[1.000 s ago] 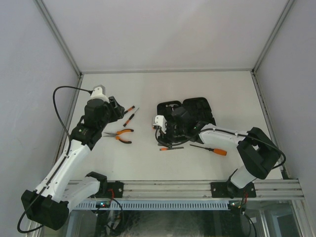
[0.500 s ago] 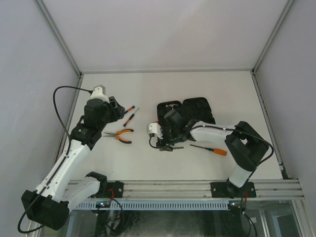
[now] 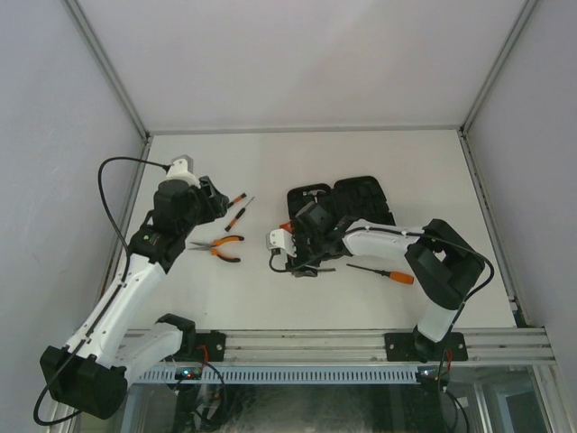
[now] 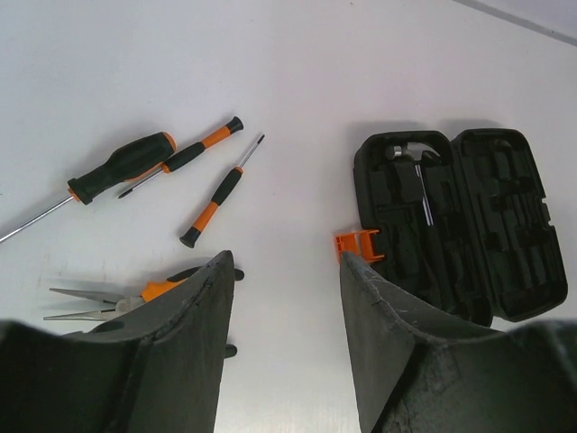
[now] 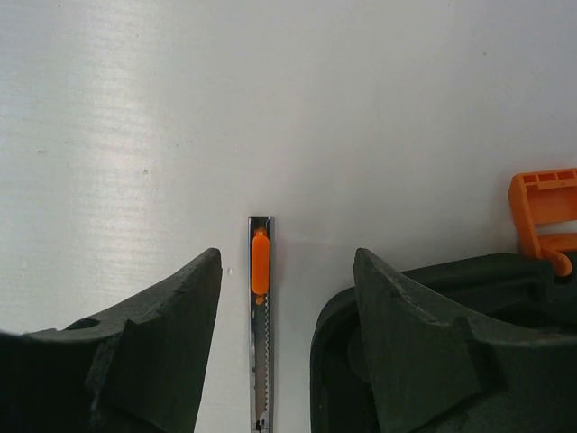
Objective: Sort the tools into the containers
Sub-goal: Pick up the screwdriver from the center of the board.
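From above: the left gripper [image 3: 215, 200] hangs over the white table [image 3: 270, 162], screwdrivers [image 3: 236, 216] just off its tip and orange-handled pliers [image 3: 221, 245] close below it. The right gripper [image 3: 304, 257] is down at the near-left corner of the open black case [image 3: 361, 203], a slim knife [image 3: 314, 270] right under it.

Left wrist view: the gripper's jaws are apart and holding nothing. Three screwdrivers lie ahead and to its left, and the pliers poke out beside the left finger [image 4: 194, 316]. Ahead to the right the case lies open, with a hammer [image 4: 416, 176] in its slot and an orange latch [image 4: 359, 244] just past the right finger.

Right wrist view: the jaws are spread, and the knife lies in the gap, touching neither finger. The case edge sits behind the right finger, with the latch beyond.
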